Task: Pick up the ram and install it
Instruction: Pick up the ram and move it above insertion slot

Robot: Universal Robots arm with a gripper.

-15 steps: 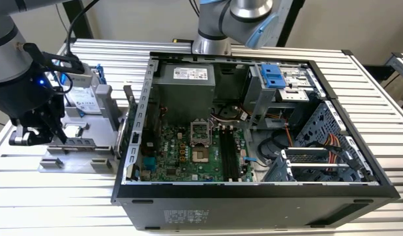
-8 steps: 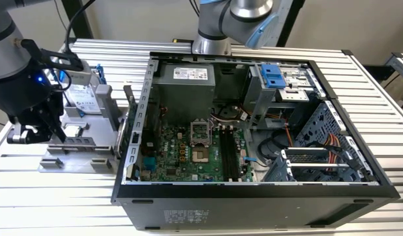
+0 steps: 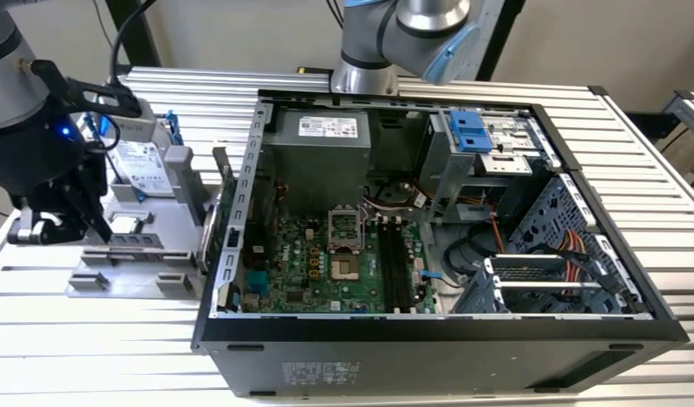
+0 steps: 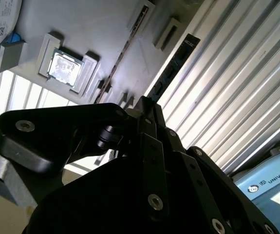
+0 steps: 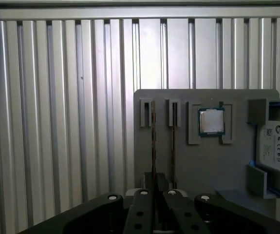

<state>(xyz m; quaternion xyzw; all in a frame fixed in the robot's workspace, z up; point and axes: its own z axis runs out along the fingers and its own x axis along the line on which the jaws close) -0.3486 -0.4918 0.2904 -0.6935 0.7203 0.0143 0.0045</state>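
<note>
Second wrist view: pincer (image 4: 147,103) grips the ram (image 4: 175,63), its lower end hidden.

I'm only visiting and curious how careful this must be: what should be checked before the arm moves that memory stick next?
1. Grip: the ram is clamped between the fingers: ok.
2. The ram is clear of the grey tray: cannot tell.
3. The computer case is open, with its board exposed: ok.
4. The long black memory slots are free: ok, they look empty.
5. The cables near the slots' far end are out of the way: cannot tell.
</note>
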